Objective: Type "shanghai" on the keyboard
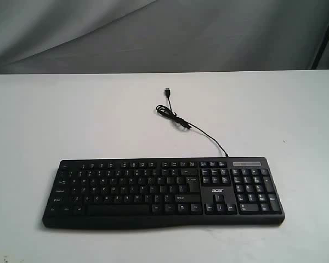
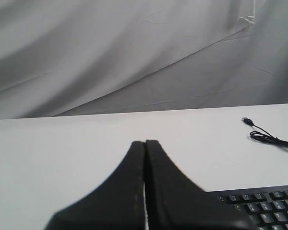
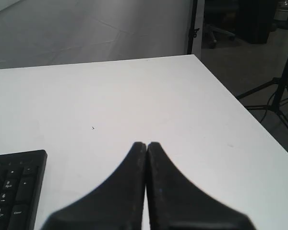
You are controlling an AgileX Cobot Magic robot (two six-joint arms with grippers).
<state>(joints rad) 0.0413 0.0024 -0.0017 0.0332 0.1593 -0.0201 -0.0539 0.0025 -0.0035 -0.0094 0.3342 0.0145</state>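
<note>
The black keyboard (image 1: pixel 163 192) with white legends and an "acer" logo lies flat near the front of the white table. Its thin black cable (image 1: pixel 194 129) curls back to a loose USB plug (image 1: pixel 168 91). Neither arm shows in the exterior view. In the left wrist view my left gripper (image 2: pixel 145 142) is shut, with nothing held, above the bare table beside the keyboard's corner (image 2: pixel 264 206). The right wrist view has my right gripper (image 3: pixel 146 143) shut and empty too, off the keyboard's number-pad end (image 3: pixel 14 184).
The white table (image 1: pixel 71 120) ends in a far edge against a grey cloth backdrop (image 1: pixel 153 33). In the right wrist view the table's side edge (image 3: pixel 240 103) drops off to a floor with stand legs (image 3: pixel 273 96).
</note>
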